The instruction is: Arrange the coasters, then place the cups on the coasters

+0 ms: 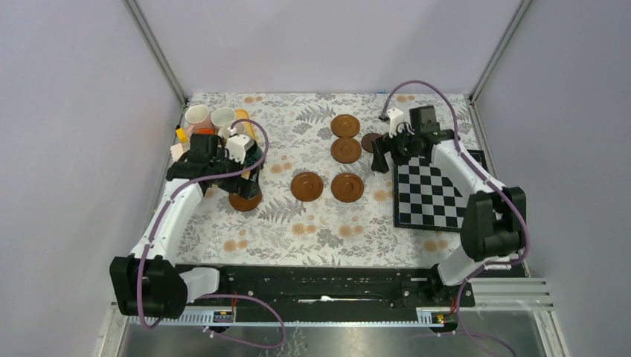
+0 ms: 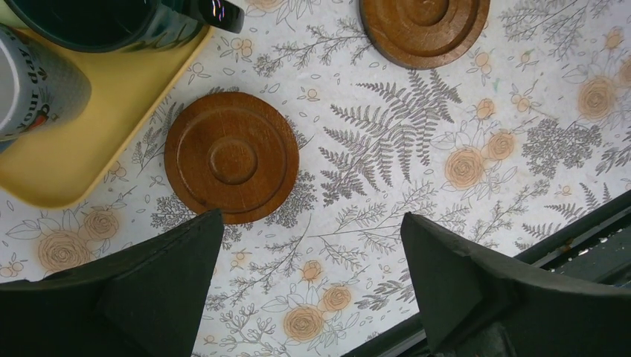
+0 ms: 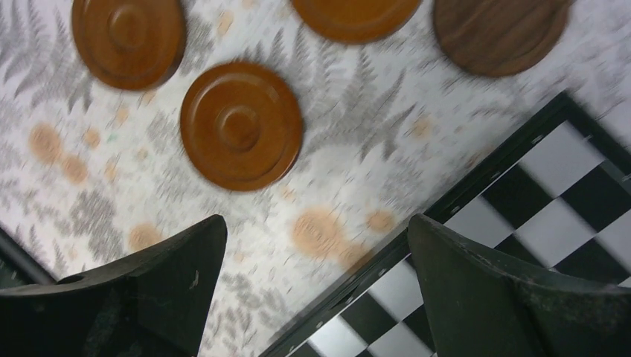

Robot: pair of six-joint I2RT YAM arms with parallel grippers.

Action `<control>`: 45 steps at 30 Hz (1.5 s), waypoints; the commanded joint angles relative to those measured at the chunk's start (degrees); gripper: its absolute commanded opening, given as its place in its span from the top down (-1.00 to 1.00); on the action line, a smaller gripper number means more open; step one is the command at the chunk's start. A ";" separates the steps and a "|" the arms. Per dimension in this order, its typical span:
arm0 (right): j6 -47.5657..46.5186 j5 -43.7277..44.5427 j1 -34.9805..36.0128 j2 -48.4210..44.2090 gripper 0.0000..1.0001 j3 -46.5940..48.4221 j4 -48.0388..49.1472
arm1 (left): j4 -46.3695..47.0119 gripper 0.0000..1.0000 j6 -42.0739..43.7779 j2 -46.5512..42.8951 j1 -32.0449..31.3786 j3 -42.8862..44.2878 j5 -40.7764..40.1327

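Six brown coasters lie on the flowered cloth: two at the back centre point(image 1: 344, 124) point(image 1: 345, 149), a darker one point(image 1: 370, 142), two in the middle point(image 1: 306, 186) point(image 1: 347, 187), and one on the left point(image 1: 245, 201). My left gripper point(image 1: 249, 182) point(image 2: 312, 223) hangs open and empty, with the left coaster point(image 2: 231, 157) just beyond its left fingertip. The cups point(image 1: 210, 117) stand on a yellow tray point(image 2: 82, 141); a dark green cup point(image 2: 111, 22) and a grey cup point(image 2: 37, 82) show there. Open and empty, my right gripper point(image 1: 385, 158) point(image 3: 316, 223) is above the checkerboard's edge, with several coasters point(image 3: 241, 125) ahead.
A black-and-white checkerboard point(image 1: 431, 195) point(image 3: 521, 223) lies at the right under my right arm. Grey walls with metal posts close in the back and both sides. A black rail point(image 1: 327, 282) runs along the near edge.
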 commanded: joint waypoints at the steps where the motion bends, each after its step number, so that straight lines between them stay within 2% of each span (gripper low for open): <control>1: 4.26 5.44 0.59 7.94 -0.97 11.88 3.68 | 2.66 -0.98 -3.26 -2.67 -0.14 1.47 1.89; 7: 8.86 5.48 1.83 25.38 -0.97 34.16 -0.41 | 4.44 -0.98 -5.76 -4.36 -0.14 -0.01 3.54; 12: 9.58 7.94 2.67 35.76 -0.97 47.95 -3.41 | 4.46 -0.98 -6.18 -5.63 -0.14 -0.37 1.82; 15: 7.29 9.58 3.03 41.15 -0.96 57.31 -11.19 | 4.48 -0.98 -6.22 -6.04 -0.14 -0.39 1.92; 16: 5.95 9.59 3.06 42.22 -0.89 59.18 -14.34 | 4.46 -0.98 -6.19 -6.04 -0.13 -0.33 1.90; 19: 3.26 11.42 2.99 41.29 -0.68 56.87 -18.45 | 4.46 -0.98 -6.28 -6.05 -0.14 -0.13 2.10; 23: 2.72 15.40 3.08 34.13 -0.48 42.84 -14.55 | 4.46 -0.98 -6.54 -5.99 -0.14 0.01 2.67; 26: 2.74 15.87 3.08 28.63 -0.48 32.46 -8.99 | 4.46 -0.98 -6.69 -5.87 -0.14 -0.01 2.87; 29: 2.48 17.02 3.08 28.20 -0.49 30.08 -6.03 | 4.52 -0.98 -6.63 -5.52 -0.13 -0.06 3.83; 31: 3.21 17.49 3.07 30.91 -0.49 33.49 -5.71 | 4.46 -0.98 -6.63 -5.18 -0.14 0.10 4.37; 38: 5.56 20.09 3.08 44.48 -0.35 56.67 -7.45 | 4.47 -0.98 -6.72 -5.05 -0.10 0.76 4.36; 43: 5.04 24.25 3.12 55.87 -0.27 75.59 -14.25 | 4.54 -0.98 -6.99 -5.63 -0.14 0.84 4.05; 45: 4.94 24.92 3.08 57.80 -0.26 77.65 -13.47 | 4.95 -0.98 -7.28 -6.13 -0.14 0.00 4.31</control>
